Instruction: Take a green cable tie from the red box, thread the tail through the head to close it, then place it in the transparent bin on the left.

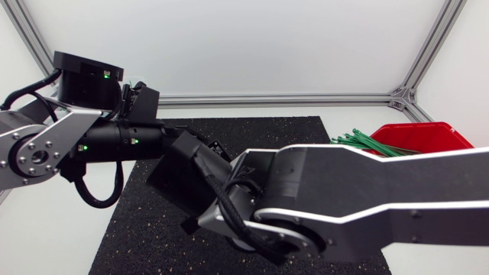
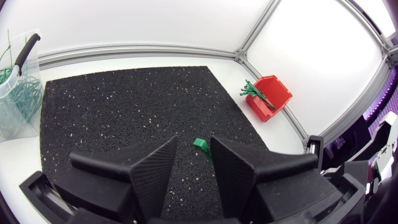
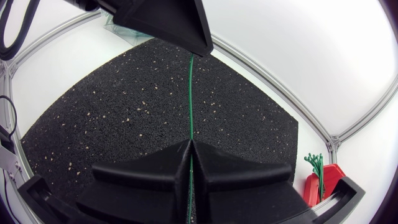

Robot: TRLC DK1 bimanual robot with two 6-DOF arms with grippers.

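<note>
Green cable tie (image 3: 190,99), a thin straight plastic strap, is clamped between the right fingers (image 3: 185,154), which are pressed together on it and hide its tail end. It runs above the black speckled rubber mat (image 3: 124,106) to the left fingers (image 2: 165,155). These stand apart, with the tie's head beside one tip and mat showing before the other. From above, both arms cover the tie, and the right arm cuts off the red plastic box (image 1: 428,136). The transparent plastic bin (image 2: 15,106) stands on the white worktop (image 2: 137,59).
</note>
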